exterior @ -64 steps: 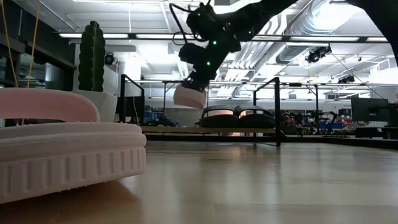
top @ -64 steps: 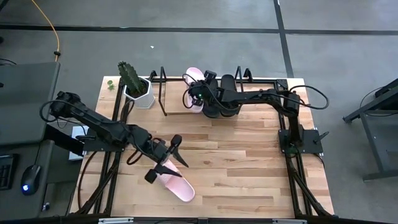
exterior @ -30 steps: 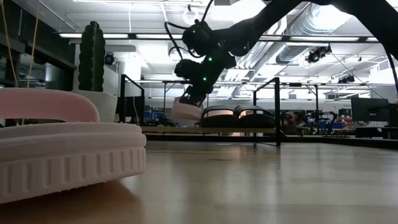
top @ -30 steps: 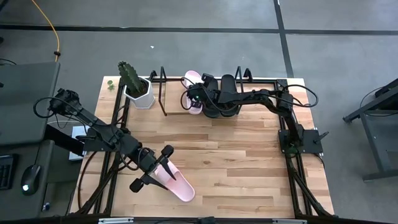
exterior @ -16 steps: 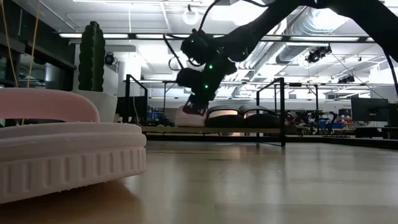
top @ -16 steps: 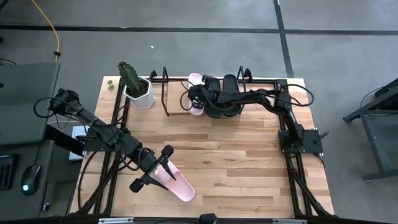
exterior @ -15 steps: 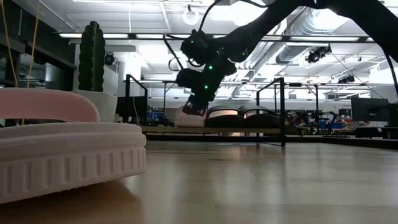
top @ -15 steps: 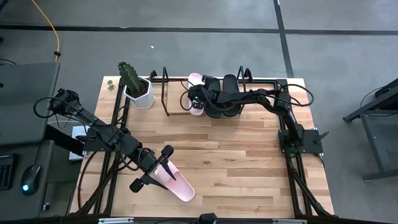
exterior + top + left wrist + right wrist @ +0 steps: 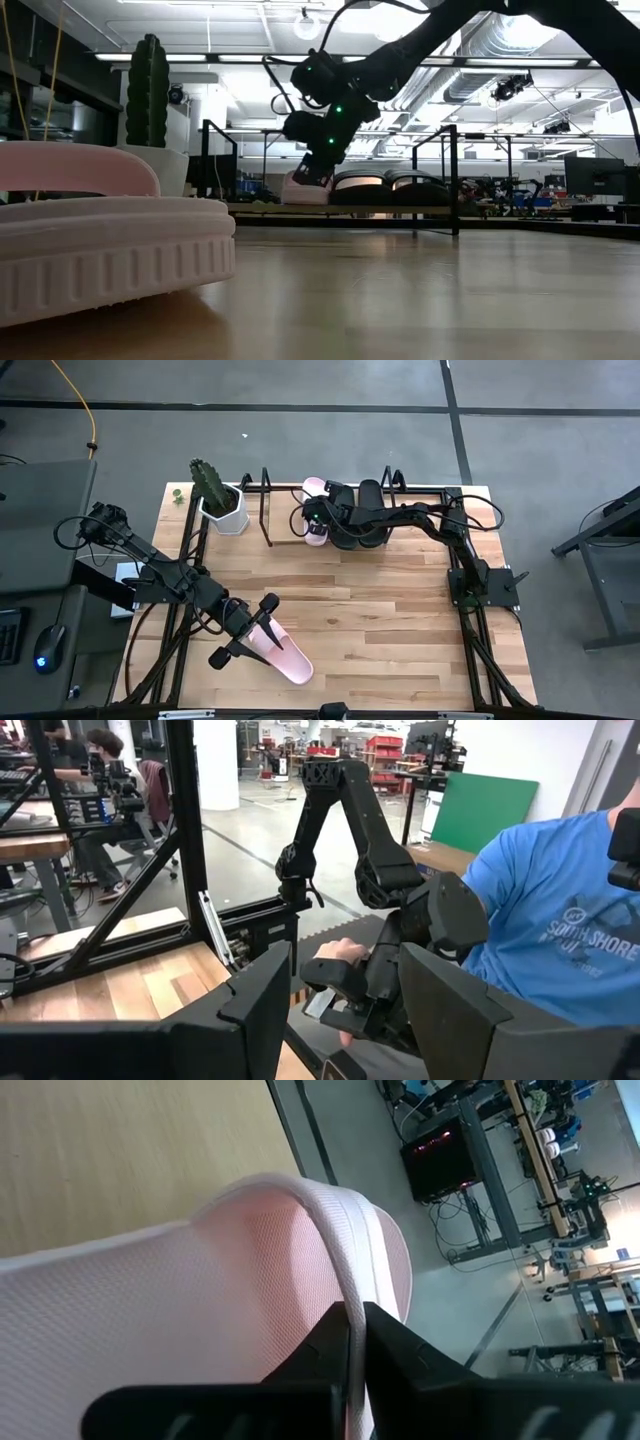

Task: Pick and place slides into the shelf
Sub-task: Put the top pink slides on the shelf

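So the thing to watch here is the right hand [image 9: 316,523] up at the back of the tabletop [image 9: 400,620]: it's pinched shut on the strap of a pink slide [image 9: 314,510], and the right wrist view shows the strap edge squeezed between the two fingers [image 9: 320,1350]. That slide sits near the middle of the shelf [image 9: 265,510], just beside the two black slides [image 9: 362,520] already lined up on its board, with its long axis pointing front to back like theirs. In the low view the pink slide [image 9: 305,187] looks like it's down at board level next to the dark pair, so I'd guess it's basically placed and what's left is letting go and backing out without dragging it. The other pink slide [image 9: 283,656] is way over at the front, lying diagonally with one end toward the front edge. The left hand [image 9: 244,630] is partly open right over its near end, one finger on each side, so that arm is clearly the closer one for the last pickup. The shelf lies straight back from there, with the cactus pot [image 9: 220,505] off to the left of the route, so that's the one thing I'd steer clear of.
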Motion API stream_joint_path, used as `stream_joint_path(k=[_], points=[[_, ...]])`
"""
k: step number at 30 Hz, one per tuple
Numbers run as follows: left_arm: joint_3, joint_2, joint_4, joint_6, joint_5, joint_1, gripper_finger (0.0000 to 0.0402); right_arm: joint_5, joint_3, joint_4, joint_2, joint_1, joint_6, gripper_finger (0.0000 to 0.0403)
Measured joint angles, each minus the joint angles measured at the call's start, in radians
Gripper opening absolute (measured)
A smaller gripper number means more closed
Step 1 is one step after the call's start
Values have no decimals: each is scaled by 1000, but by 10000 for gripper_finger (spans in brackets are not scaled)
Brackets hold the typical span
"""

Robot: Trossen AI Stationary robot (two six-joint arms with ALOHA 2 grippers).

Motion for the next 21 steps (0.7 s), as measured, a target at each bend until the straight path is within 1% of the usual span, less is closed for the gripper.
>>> stream_joint_path(k=[5, 12, 21], points=[[0, 0, -5, 0, -1, 0, 175, -10, 0, 0, 1, -1, -2, 27], [0, 0, -23, 0, -61, 0, 175, -2, 3, -2, 2, 1, -15, 68], [0, 0, -47, 0, -107, 0, 175, 37, 84, -104, 10, 36, -28, 106]])
